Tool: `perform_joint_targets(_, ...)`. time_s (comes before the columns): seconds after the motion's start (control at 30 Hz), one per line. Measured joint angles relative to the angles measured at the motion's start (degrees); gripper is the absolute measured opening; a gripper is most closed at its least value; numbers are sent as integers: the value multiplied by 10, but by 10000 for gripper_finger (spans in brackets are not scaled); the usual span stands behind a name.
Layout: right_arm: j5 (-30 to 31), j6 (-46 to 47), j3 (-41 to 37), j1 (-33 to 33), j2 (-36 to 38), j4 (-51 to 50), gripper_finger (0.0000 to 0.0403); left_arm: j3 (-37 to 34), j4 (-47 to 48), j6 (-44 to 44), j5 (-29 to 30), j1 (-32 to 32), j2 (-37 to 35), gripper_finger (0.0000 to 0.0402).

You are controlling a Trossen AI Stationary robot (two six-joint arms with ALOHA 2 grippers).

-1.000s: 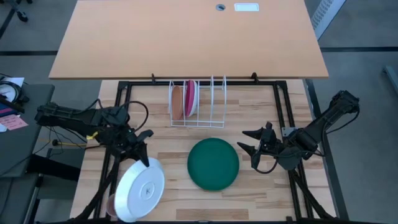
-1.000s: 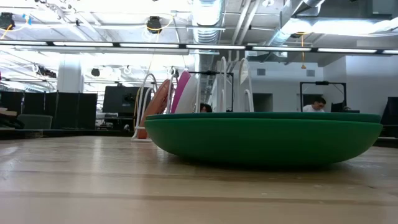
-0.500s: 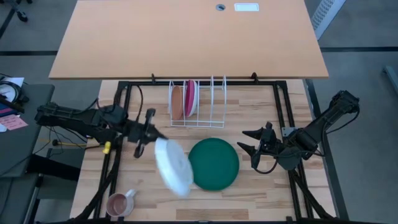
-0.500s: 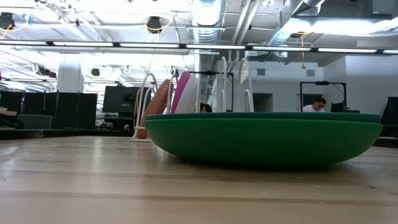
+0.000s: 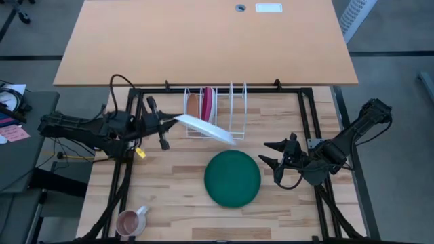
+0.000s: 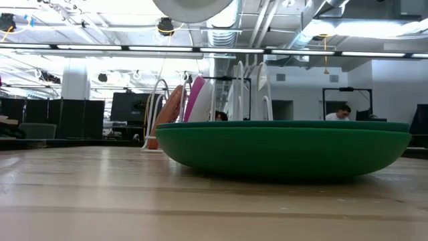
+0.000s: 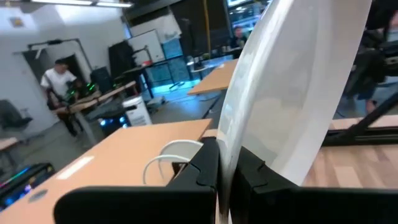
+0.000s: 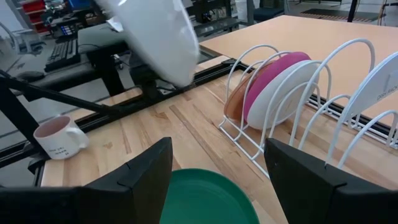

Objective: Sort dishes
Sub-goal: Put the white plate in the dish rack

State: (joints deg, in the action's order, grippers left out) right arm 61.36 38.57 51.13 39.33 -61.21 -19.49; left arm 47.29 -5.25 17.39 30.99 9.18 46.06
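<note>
Left gripper [image 5: 171, 122] clamped on white plate [image 5: 205, 127], held tilted in the air above rack [image 5: 224, 112]; right gripper [image 5: 268, 154] partly open, empty, beside green plate [image 5: 232, 177]

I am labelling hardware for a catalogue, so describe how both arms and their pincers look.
Both arms are dark, jointed, built of black segments. The left pincer has two flat black fingers, a looping black cable above the arm and a small yellow tag beneath. The right pincer has two broad, angular black fingers.
</note>
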Motion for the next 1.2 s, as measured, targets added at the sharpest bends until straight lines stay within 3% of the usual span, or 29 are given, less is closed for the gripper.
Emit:
perform_joint_targets(0.27, 0, 0, 0, 0, 0, 2, 260, 0, -1, -19, -4, -2, 9, 0)
perform_joint_targets(0.7, 0, -29, 0, -1, 0, 28, 260, 0, -4, -13, 79, -8, 24, 0)
perform_joint_targets(0.93, 1, -34, 0, -2, 0, 43, 260, 0, 9, -39, 85, -19, 36, 0)
perform_joint_targets(1.03, 9, -86, 0, -10, -12, 87, 260, 0, 13, -46, 85, -19, 44, 0)
perform_joint_targets(1.2, 22, -277, 0, -23, -64, 233, 260, 39, 82, -85, 87, -19, 65, 0)
